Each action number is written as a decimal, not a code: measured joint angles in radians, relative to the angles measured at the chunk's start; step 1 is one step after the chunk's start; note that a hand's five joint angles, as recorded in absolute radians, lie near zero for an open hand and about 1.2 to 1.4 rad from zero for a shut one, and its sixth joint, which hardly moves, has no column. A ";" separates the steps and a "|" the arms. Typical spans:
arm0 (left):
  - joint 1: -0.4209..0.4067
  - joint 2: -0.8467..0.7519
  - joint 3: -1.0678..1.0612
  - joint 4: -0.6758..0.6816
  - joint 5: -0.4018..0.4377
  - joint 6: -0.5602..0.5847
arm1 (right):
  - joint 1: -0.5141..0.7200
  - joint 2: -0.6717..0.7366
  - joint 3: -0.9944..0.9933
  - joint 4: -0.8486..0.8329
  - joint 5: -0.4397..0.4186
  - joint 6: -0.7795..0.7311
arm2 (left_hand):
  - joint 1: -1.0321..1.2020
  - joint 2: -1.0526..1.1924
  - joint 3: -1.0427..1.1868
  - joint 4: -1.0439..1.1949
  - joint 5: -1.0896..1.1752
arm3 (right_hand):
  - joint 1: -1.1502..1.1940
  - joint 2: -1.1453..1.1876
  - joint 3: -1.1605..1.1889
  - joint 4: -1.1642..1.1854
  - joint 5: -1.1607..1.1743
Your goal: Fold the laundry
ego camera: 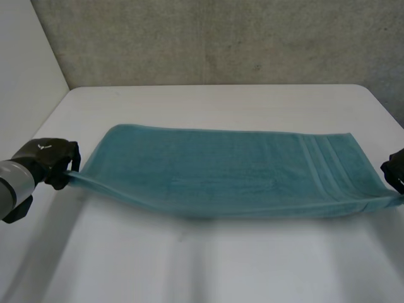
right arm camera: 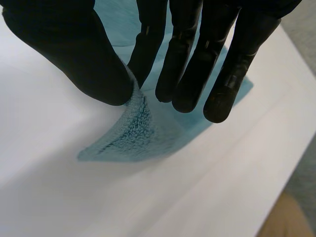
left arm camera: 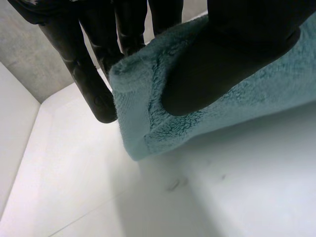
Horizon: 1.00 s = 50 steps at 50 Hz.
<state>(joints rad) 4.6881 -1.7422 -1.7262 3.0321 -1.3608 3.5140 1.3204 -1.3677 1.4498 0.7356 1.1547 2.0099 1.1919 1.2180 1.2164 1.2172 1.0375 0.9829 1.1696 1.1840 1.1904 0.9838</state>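
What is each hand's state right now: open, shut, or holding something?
Left hand: shut, pinching a near corner of the teal towel.
Right hand: shut, pinching the towel's other near corner.

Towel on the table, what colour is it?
The towel is teal, with plain stripes across one end, clearest in the head view.

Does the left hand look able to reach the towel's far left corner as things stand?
Likely yes. The left hand is pinching the near left corner of the towel, but it can carry that corner to the far one without letting go. Nothing lies on the table between it and the far corner.
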 measured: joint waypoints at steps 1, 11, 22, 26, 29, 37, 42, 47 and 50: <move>0.000 -0.008 0.001 0.008 0.000 0.009 | 0.003 0.010 -0.002 -0.023 0.001 -0.001 | 0.000 0.000 0.000 0.000 0.000 | 0.000 0.000 0.000 0.000 0.000; -0.030 -0.203 0.153 0.196 -0.017 0.016 | 0.161 0.257 -0.133 -0.332 0.104 0.036 | 0.000 0.000 0.000 0.000 0.000 | 0.000 0.000 0.000 0.000 0.000; -0.083 -0.518 0.474 0.328 -0.081 -0.014 | 0.313 0.541 -0.331 -0.708 0.262 0.051 | 0.000 0.000 0.000 0.000 0.000 | 0.000 0.000 0.000 0.000 0.000; -0.094 -0.598 0.556 0.354 -0.093 -0.012 | 0.326 0.595 -0.352 -0.831 0.264 0.050 | 0.000 0.000 0.000 0.000 0.000 | 0.000 0.000 0.000 0.000 0.000; -0.102 -0.664 0.622 0.378 -0.099 -0.009 | 0.338 0.637 -0.367 -0.927 0.261 0.048 | 0.000 0.000 0.000 0.000 0.000 | 0.000 0.000 0.000 0.000 0.000; -0.124 -0.790 0.758 0.409 -0.105 -0.006 | 0.356 0.729 -0.416 -1.093 0.254 0.046 | 0.000 0.000 0.000 0.000 0.000 | 0.000 0.000 0.000 0.000 0.001; -0.127 -0.842 0.834 0.418 -0.114 -0.005 | 0.357 0.776 -0.461 -1.144 0.253 0.049 | 0.000 0.000 0.000 0.000 0.000 | 0.000 0.000 0.001 0.000 0.003; -0.128 -0.882 0.897 0.425 -0.115 -0.004 | 0.357 0.818 -0.518 -1.158 0.255 0.053 | 0.000 0.000 0.000 0.000 0.000 | 0.000 0.000 0.001 0.000 0.003; -0.130 -0.898 0.920 0.426 -0.113 -0.004 | 0.357 0.836 -0.546 -1.157 0.257 0.055 | 0.000 0.000 0.000 0.000 0.000 | 0.000 0.000 0.001 0.000 0.003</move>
<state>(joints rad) 4.5582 -2.6402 -0.8062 3.4579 -1.4741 3.5098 1.6770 -0.5314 0.9033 -0.4210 1.4117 2.0646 1.1919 1.2180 1.2164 1.2172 1.0375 0.9829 1.1696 1.1848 1.1904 0.9870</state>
